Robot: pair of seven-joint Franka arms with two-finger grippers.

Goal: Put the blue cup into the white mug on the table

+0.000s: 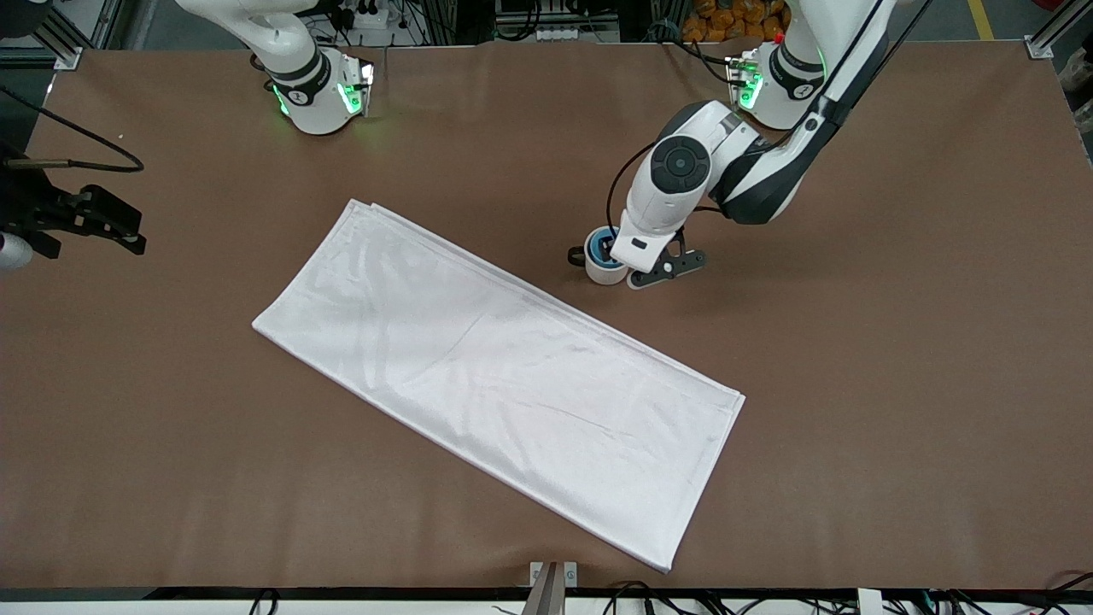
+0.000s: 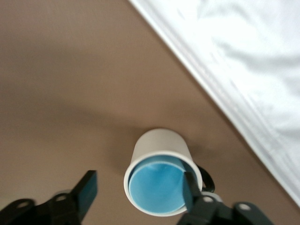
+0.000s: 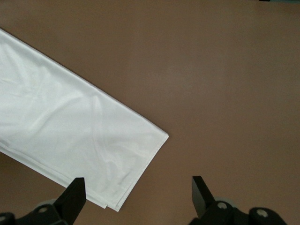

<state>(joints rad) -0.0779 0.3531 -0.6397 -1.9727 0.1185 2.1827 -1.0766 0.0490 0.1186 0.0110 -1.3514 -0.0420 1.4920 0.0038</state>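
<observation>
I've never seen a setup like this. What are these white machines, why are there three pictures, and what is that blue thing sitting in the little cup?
Those are two robot arms at a brown table. One picture looks down from a high camera; the other two come from cameras on each arm's wrist. The left gripper hangs open over a white mug, and the blue cup already sits inside the mug; nothing is held. A white cloth lies beside the mug, nearer the high camera. The right gripper waits open above one corner of the cloth, toward the right arm's end.
</observation>
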